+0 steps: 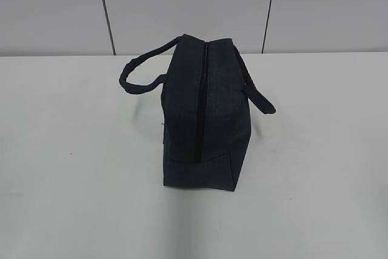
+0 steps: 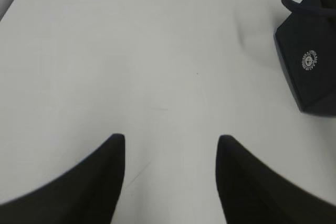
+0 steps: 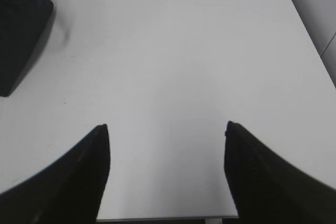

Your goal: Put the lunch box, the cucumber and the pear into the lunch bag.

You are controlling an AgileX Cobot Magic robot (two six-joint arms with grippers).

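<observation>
The dark navy lunch bag (image 1: 203, 113) stands in the middle of the white table, its zipper running along the top and looking shut, its handles hanging to either side. It shows at the far right of the left wrist view (image 2: 311, 61) with its white round logo, and at the top left of the right wrist view (image 3: 21, 24). My left gripper (image 2: 171, 140) is open and empty over bare table, left of the bag. My right gripper (image 3: 167, 128) is open and empty over bare table, right of the bag. The lunch box, cucumber and pear are out of view.
The white table (image 1: 73, 168) ends at a grey panelled wall (image 1: 182, 4) behind the bag. The table's front edge (image 3: 163, 217) lies just under my right gripper. Neither arm shows in the exterior view.
</observation>
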